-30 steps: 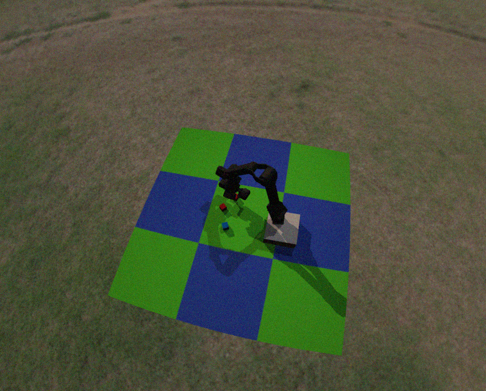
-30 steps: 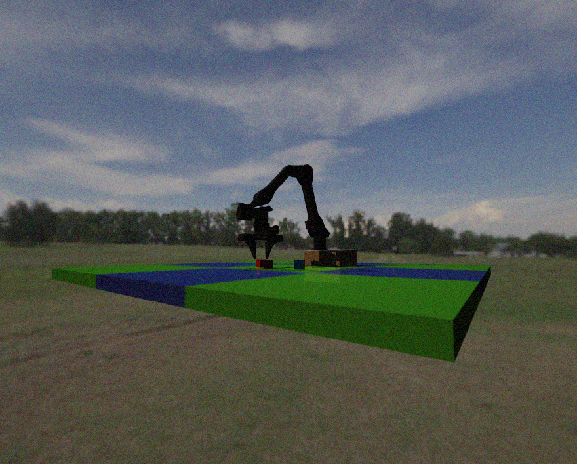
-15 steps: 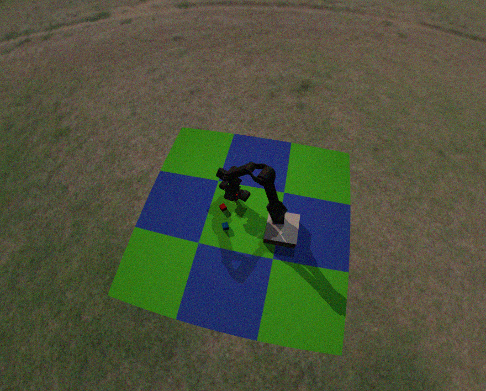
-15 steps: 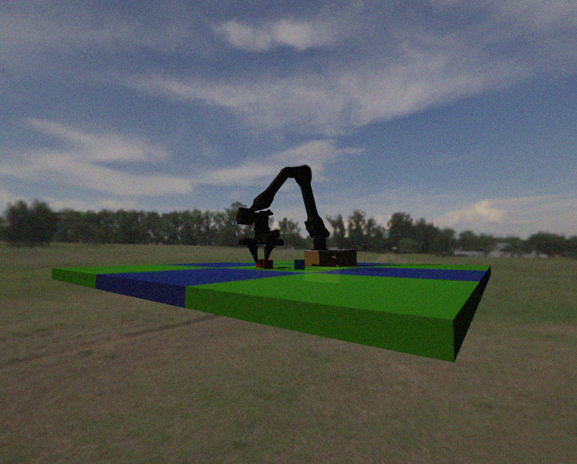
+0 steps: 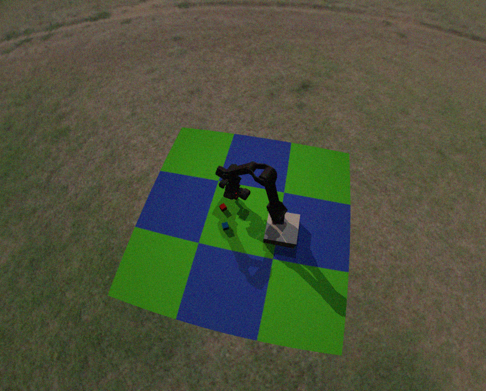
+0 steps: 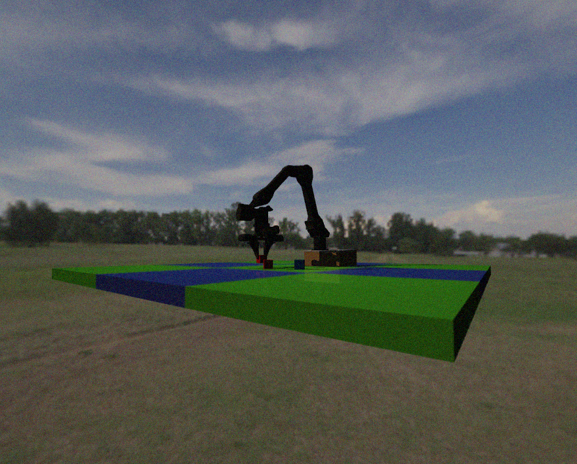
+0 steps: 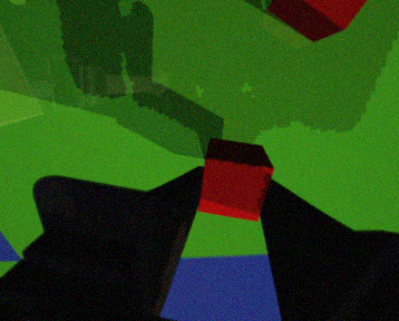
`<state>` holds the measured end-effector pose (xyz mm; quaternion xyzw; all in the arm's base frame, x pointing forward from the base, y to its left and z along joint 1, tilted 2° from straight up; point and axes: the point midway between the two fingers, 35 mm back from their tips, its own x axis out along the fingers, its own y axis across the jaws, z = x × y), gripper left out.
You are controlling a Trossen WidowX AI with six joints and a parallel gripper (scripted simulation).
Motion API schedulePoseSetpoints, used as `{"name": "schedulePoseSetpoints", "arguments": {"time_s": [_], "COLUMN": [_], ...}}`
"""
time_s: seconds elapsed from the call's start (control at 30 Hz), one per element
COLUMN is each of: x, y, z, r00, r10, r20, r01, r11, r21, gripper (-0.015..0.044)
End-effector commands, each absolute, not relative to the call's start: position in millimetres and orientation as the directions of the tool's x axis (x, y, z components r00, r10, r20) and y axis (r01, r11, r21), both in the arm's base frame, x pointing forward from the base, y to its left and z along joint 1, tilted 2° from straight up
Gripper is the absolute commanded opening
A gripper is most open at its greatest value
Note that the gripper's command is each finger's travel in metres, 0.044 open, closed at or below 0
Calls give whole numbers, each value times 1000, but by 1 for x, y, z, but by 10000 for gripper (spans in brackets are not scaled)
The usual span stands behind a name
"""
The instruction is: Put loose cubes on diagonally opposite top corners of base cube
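Observation:
My gripper points down and is shut on a red cube. The cube sits between the fingertips in the wrist view and appears a little above the board in the exterior view. In the top view the gripper mostly hides it. A second red cube rests on the board, apart from the gripper. A blue cube also rests on the board, with nothing on top. It is outside the wrist view.
The board has large green and blue squares. The arm stands on a pale-topped box to the right of the cubes in the top and exterior views. Dark arm shadows cross the board. Grass surrounds the board.

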<state>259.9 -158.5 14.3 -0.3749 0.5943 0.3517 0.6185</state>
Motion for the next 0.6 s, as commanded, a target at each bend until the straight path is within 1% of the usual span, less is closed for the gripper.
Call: {"name": "schedulePoseSetpoints", "arguments": {"time_s": [0.0,0.57], "x": [264,260], "y": [-160,-159], "z": [31,85], "r00": [61,61], "r10": [-14,-14], "r20": [-998,-998], "r01": [-880,-880], "r11": [471,471], "r21": [-61,-61], "gripper": [105,105]}}
